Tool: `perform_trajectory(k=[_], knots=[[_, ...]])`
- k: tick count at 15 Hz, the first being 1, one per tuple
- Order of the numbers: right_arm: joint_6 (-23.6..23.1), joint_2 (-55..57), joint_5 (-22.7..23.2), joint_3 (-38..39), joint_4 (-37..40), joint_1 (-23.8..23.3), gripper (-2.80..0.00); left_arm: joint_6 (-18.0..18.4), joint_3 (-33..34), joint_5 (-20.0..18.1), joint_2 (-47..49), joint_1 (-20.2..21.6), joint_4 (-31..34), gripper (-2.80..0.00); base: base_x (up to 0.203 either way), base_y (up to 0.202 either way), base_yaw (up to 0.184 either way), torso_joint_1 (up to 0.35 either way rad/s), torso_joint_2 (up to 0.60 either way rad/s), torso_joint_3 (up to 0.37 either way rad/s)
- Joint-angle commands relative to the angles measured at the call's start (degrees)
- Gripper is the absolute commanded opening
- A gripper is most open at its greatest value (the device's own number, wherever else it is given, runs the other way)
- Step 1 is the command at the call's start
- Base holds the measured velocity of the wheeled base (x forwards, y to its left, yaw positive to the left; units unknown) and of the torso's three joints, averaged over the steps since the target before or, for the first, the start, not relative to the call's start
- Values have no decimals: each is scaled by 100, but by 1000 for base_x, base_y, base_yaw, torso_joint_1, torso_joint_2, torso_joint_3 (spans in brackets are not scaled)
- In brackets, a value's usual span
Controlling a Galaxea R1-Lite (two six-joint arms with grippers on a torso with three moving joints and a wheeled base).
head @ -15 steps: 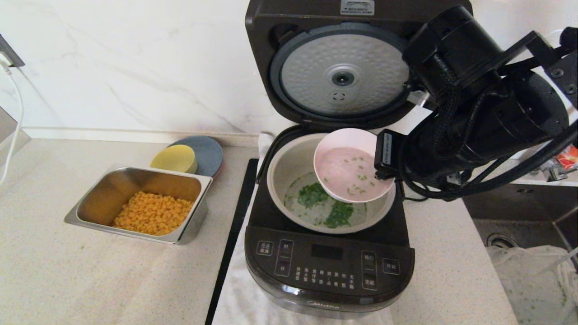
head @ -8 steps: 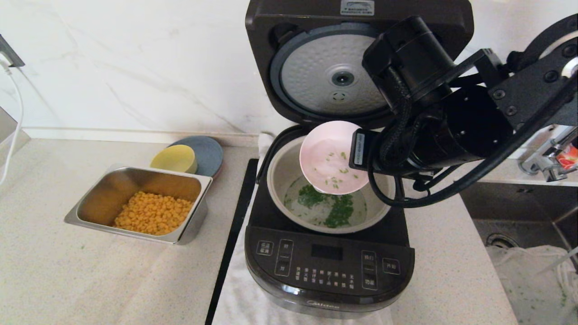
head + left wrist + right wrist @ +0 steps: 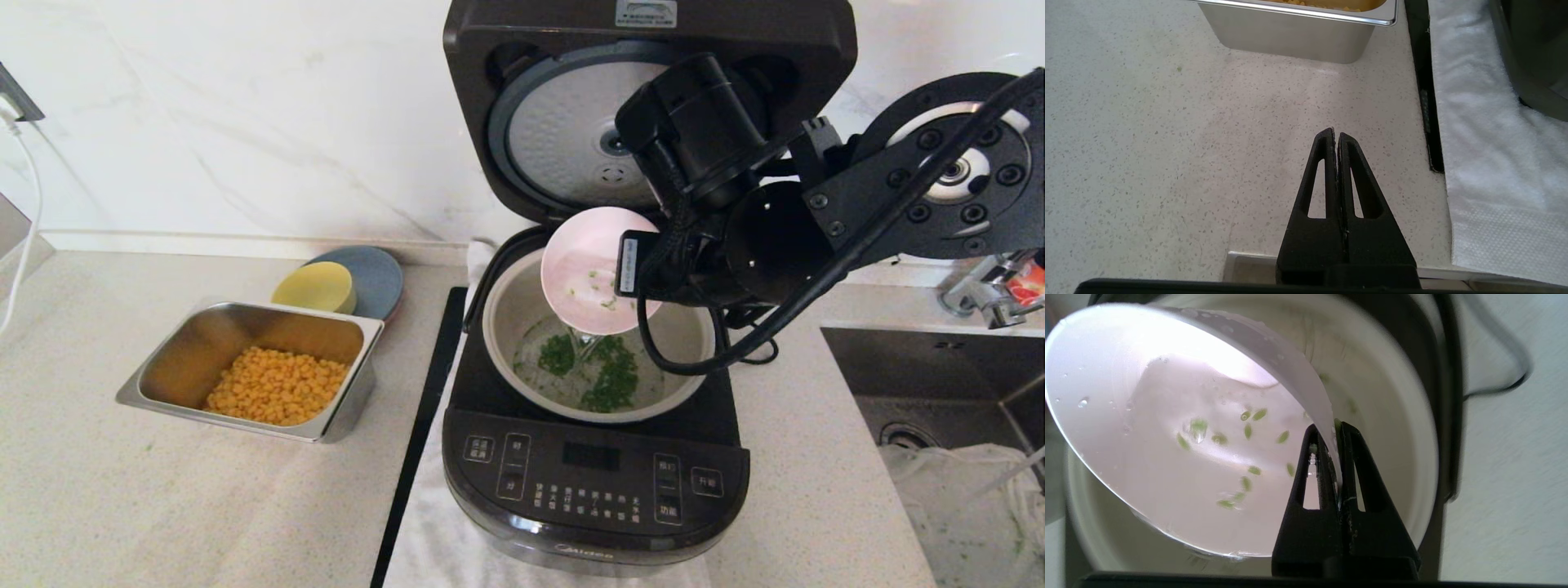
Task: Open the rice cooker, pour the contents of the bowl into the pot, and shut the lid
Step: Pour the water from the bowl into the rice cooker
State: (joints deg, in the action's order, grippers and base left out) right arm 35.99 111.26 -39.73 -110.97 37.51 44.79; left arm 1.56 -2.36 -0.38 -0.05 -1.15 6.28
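- Rice cooker (image 3: 594,482), head view: it stands on a white towel (image 3: 433,539) on the counter (image 3: 122,506) with the lid (image 3: 571,131) swung fully upright. The pot (image 3: 510,306) sits inside, with a patch of chopped greens (image 3: 608,380) lying in water at its bottom.
- Head view, right arm: the right gripper (image 3: 641,282) holds the pink bowl (image 3: 584,273) by its rim, tipped steeply over the back half of the pot. A thin stream runs from the bowl's lower edge into the pot; a few green flecks cling inside the bowl.
- Head view, surroundings: a steel tray (image 3: 343,327) of corn (image 3: 273,394) and a yellow bowl (image 3: 314,287) on a blue plate (image 3: 380,278) stand well to the left, clear of the work.
- Left wrist view: the left gripper (image 3: 1336,136) is parked over bare counter near the tray, fingers pressed together, holding nothing.
- Right wrist view: the right gripper (image 3: 1331,433) is clamped on the thin wet bowl wall, one finger inside and one outside.
- Risk: the grip is narrow on a wet rim; a further tilt or a quick wrist turn could let the bowl slip into the pot. Wet flecks may stay stuck inside.
- Change from one second ago: the bowl has shifted toward the back left of the pot and tilted more steeply; fewer flecks remain in it.
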Motion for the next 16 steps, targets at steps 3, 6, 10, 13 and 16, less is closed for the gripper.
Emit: perform_trajectory(k=[3, 6, 10, 13, 16], knots=[[-474, 154, -904, 30, -322, 415, -280, 2, -1, 3, -10, 0, 5, -280, 0, 0, 0, 0, 0, 0], [-877, 299, -1618, 53, -851, 598, -280, 2, -1, -5, -4, 0, 5, -280, 0, 0, 0, 0, 0, 0], [-1467, 399, -2061, 123, -1429, 768, -280, 2, -1, 3, -4, 0, 5, -280, 0, 0, 0, 0, 0, 0], [-1650, 393, -2247, 308, -1822, 768, -280, 2, -1, 0, -4, 0, 5, -280, 0, 0, 0, 0, 0, 0], [-1664, 375, -2465, 655, -2373, 768, -280, 2, -1, 3, -4, 0, 5, -280, 0, 0, 0, 0, 0, 0]])
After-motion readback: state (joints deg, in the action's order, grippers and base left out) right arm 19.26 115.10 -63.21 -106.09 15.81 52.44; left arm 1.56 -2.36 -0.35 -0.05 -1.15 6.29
